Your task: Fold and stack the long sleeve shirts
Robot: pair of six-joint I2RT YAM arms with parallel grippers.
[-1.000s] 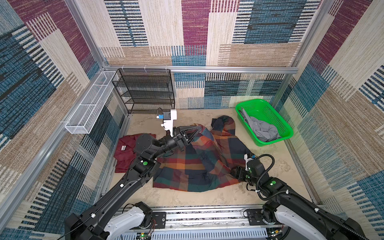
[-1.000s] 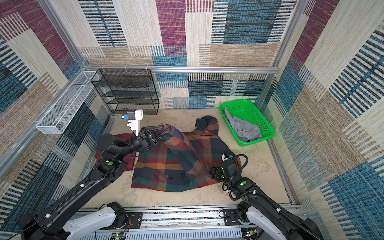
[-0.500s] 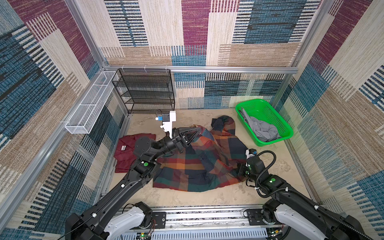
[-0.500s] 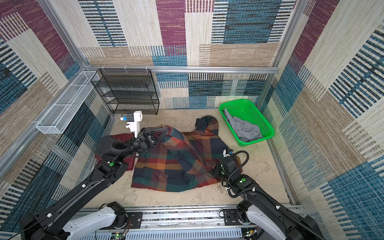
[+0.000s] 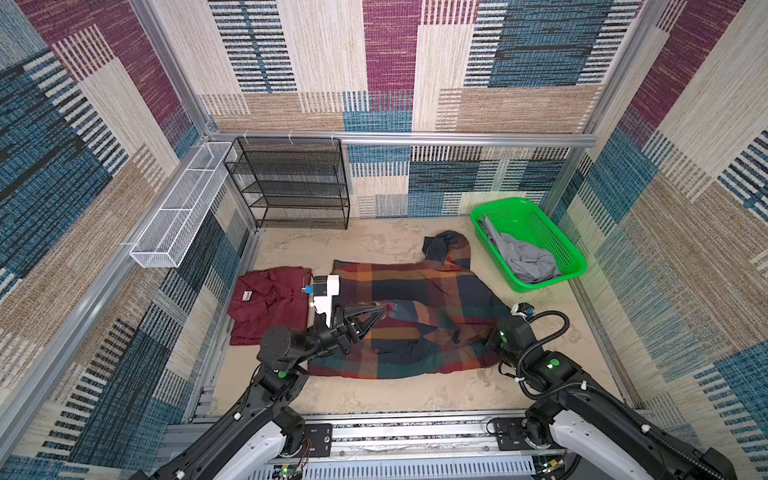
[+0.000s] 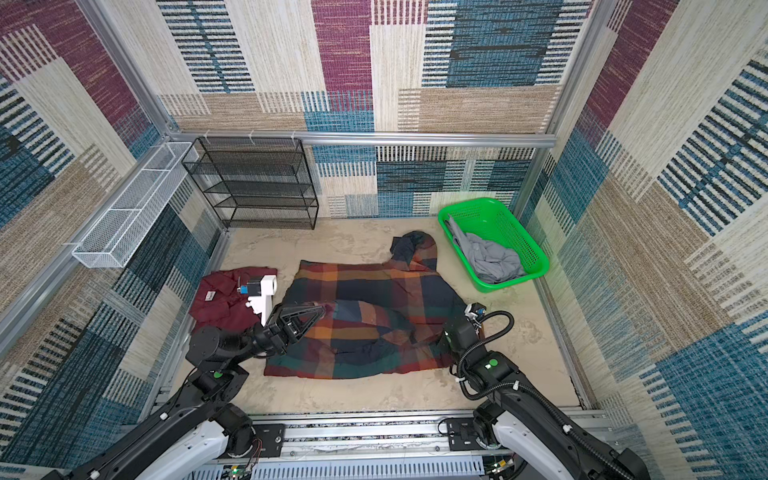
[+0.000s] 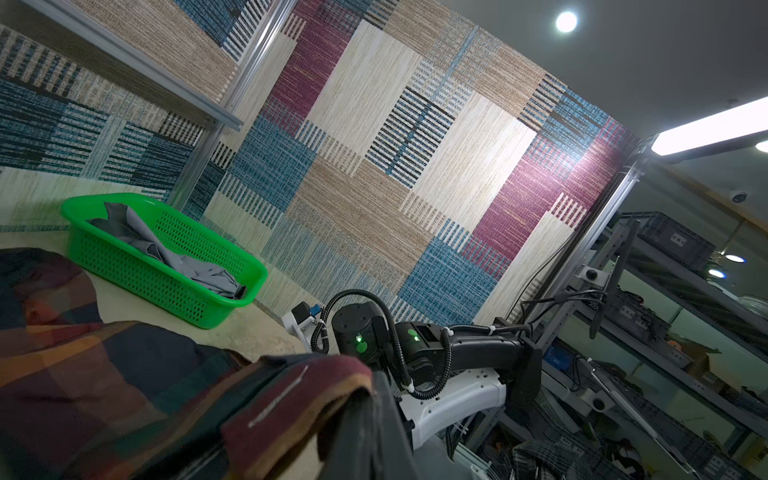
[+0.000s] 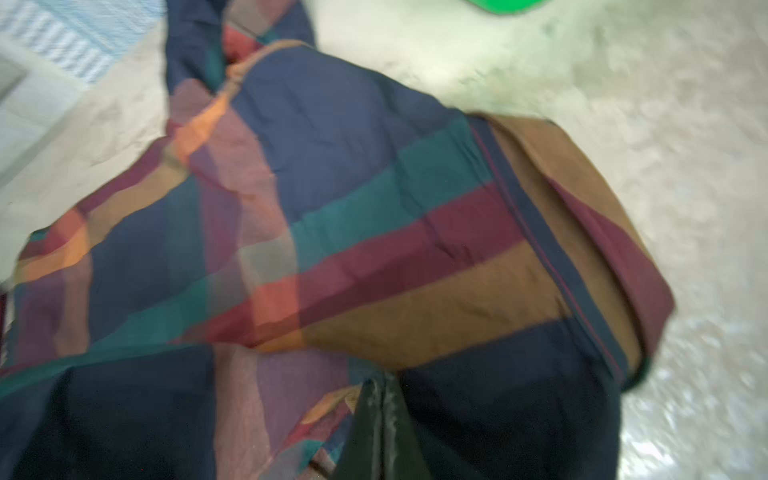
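Note:
The plaid shirt (image 5: 419, 291) (image 6: 374, 286) lies spread over the middle of the sandy table in both top views. My left gripper (image 5: 384, 309) (image 6: 326, 309) (image 7: 370, 390) is shut on a folded edge of it, held high above the cloth. At the shirt's right edge my right gripper (image 5: 490, 338) (image 8: 380, 388) is shut on plaid cloth; its tips are hidden under the wrist in both top views. The folded maroon shirt (image 5: 270, 299) (image 6: 220, 299) lies left of the plaid one. The grey shirt (image 5: 528, 262) (image 6: 490, 257) (image 7: 187, 266) sits crumpled in the basket.
The green basket (image 5: 511, 203) (image 6: 473, 204) (image 7: 166, 286) stands at the back right. A black mesh shelf (image 5: 291, 183) is against the back wall. A white wire basket (image 5: 178, 216) hangs on the left wall. A metal rail (image 5: 395, 428) runs along the front.
My left gripper has come down and forward with the plaid edge, so the raised cloth now lies flatter. The right gripper has shut on the shirt's right edge.

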